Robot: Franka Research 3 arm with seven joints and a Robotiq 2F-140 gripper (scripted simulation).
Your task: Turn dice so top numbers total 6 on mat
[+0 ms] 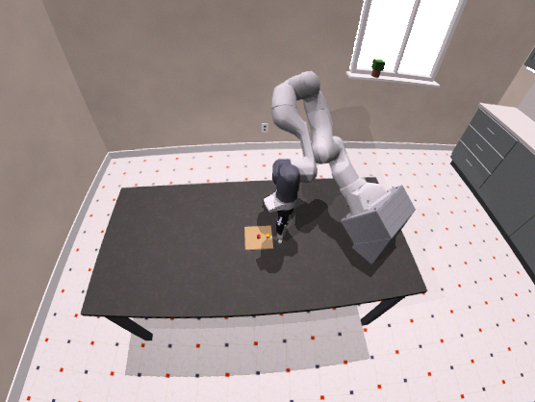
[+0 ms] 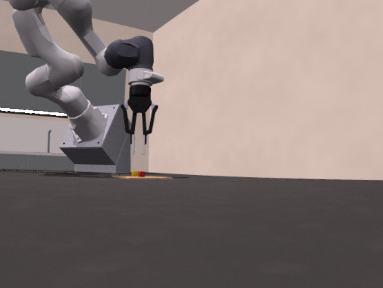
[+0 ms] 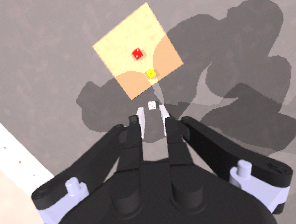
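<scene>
End effector (image 2: 138, 149) hangs well above the dark surface (image 1: 183, 269), pointing straight down. Fingers narrowed to a small gap, nearly parallel, nothing between them: it carries nothing.

Dice, wrist view: red die (image 3: 137, 54) near the middle of the tan mat (image 3: 120, 35); yellow die (image 3: 151, 74) close to the mat's 5 o'clock edge but apparently on it; white die (image 3: 152, 105) off the mat, on the bare surface, just past that same edge at about 6 o'clock from the yellow one. The white die shows in the gap between the fingertips, so the end effector sits roughly over it. Pips too small to read on any die.

Step in hand, as judged: come down on the white die, which must be brought onto the mat and set with a chosen face up.

To do it well:
- Gap looks only slightly wider than the die. Centre carefully before descending, or a fingertip lands on top and flicks it.
- Line the fingers square to two opposite faces, not across corners.
- Stop short of pressing into the surface.
- Keep off the mat edge and the yellow die nearby; nudging either spoils the sum.
- Place well inside the mat and release low so it settles flat.
</scene>
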